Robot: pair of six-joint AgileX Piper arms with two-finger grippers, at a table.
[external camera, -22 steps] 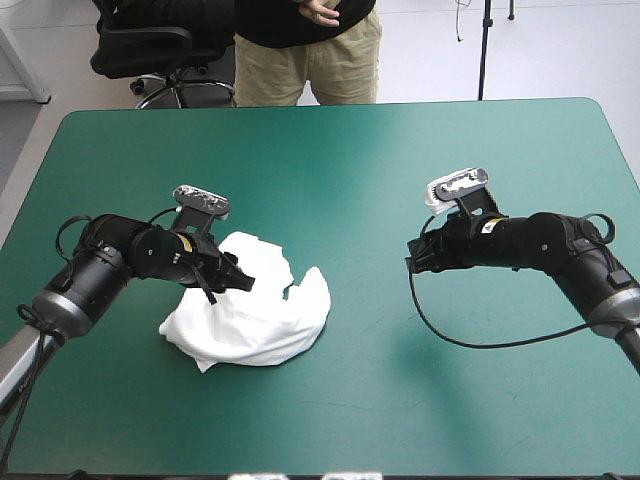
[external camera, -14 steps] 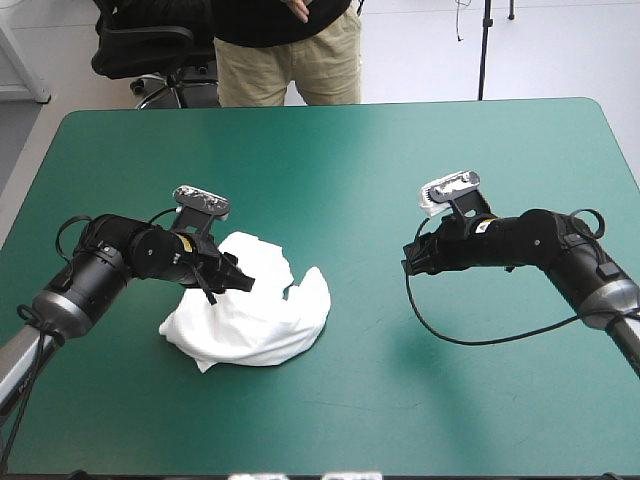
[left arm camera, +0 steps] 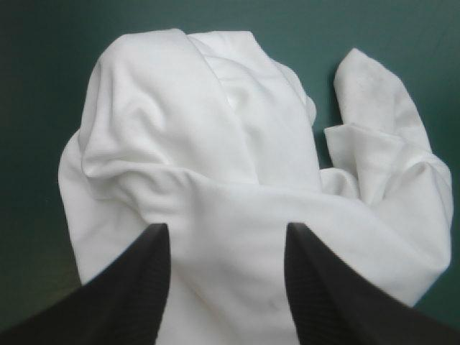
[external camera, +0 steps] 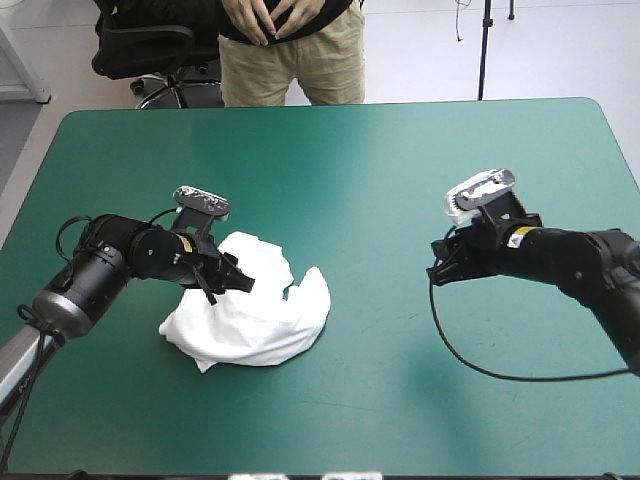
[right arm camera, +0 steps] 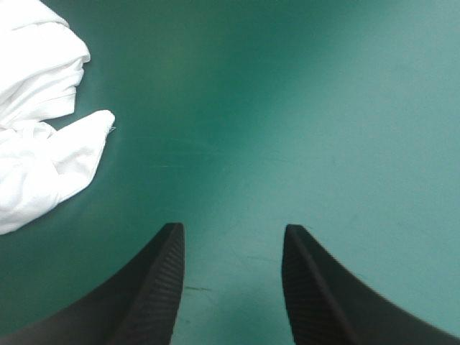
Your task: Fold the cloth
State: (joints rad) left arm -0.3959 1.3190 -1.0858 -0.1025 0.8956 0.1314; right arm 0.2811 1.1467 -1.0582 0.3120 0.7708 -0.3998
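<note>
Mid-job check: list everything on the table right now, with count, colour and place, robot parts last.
T-shirt: one, white, a crumpled heap left of the table's middle.
Table: one, teal-green cover, filling most of the high view.
Left jaws: one pair, black, open, over the T-shirt's left part, with white cloth showing between them.
Right jaws: one pair, black, open, over the teal-green cover to the right of the T-shirt, apart from it.
</note>
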